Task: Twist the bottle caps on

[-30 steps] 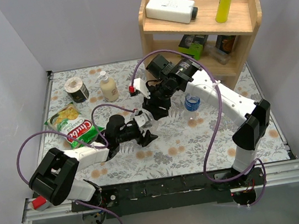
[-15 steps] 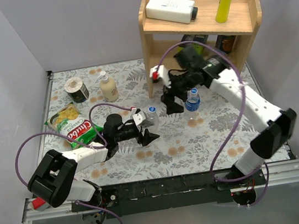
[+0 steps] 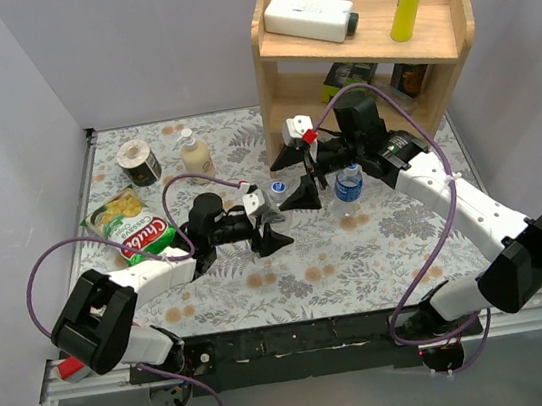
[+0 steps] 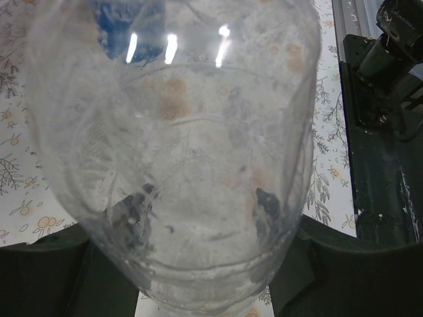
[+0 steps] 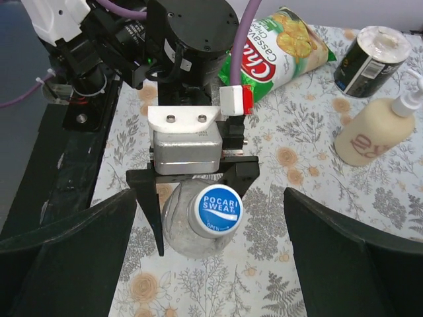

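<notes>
While the left gripper is clamping the plain clear plastic bottle upright near the middle of the floral table, the right gripper is hovering wide open over the small round blue cap sitting on its neck — best lowering centred, pinching squarely, twisting gently.

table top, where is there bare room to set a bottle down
Widest bare patch: the near strip of table between the arms' bases. A smaller one at the back, between cream bottle and shelf. Crowded: the centre, where the left gripper holds the plain bottle beside the labelled bottle.
</notes>
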Controlling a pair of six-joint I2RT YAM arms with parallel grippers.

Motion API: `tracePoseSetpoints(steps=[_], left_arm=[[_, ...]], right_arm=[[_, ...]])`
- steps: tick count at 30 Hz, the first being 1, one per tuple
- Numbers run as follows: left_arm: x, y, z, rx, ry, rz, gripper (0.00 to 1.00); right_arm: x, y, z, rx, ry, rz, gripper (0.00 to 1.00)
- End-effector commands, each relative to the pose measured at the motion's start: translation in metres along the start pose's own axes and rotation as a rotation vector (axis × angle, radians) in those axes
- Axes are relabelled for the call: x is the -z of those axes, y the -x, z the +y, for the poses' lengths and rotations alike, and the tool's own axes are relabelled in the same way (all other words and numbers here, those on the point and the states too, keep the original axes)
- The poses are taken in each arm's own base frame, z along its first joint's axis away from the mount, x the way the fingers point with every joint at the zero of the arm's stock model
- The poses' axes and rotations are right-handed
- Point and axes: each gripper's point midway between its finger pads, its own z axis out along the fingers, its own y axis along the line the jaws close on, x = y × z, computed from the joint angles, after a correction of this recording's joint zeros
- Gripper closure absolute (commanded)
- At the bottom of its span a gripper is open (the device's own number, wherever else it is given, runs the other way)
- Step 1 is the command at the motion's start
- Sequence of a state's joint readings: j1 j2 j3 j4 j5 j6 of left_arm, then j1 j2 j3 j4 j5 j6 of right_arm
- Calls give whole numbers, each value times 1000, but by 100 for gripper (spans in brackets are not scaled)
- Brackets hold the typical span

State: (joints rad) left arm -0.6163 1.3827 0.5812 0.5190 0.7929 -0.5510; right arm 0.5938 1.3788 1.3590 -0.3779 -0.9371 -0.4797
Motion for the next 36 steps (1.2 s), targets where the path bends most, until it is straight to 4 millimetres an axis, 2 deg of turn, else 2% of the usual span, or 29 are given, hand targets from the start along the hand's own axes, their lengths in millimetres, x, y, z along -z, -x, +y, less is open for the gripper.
tracePoseSetpoints(steps=[1, 12, 26, 36], left_arm=[[-3, 10, 1, -17, -27, -3, 100], [-6, 18, 6, -28, -19, -13, 100], [-7, 25, 17, -43, 32, -42, 100], [-5, 30, 31, 72, 92, -67, 100]], right_arm=[[-7, 20, 6, 61, 61, -85, 2], [-17, 8, 19, 6, 125, -71, 2], [-20, -5, 11, -69, 88, -40, 5], [-17, -8, 12, -66, 64, -22, 6]])
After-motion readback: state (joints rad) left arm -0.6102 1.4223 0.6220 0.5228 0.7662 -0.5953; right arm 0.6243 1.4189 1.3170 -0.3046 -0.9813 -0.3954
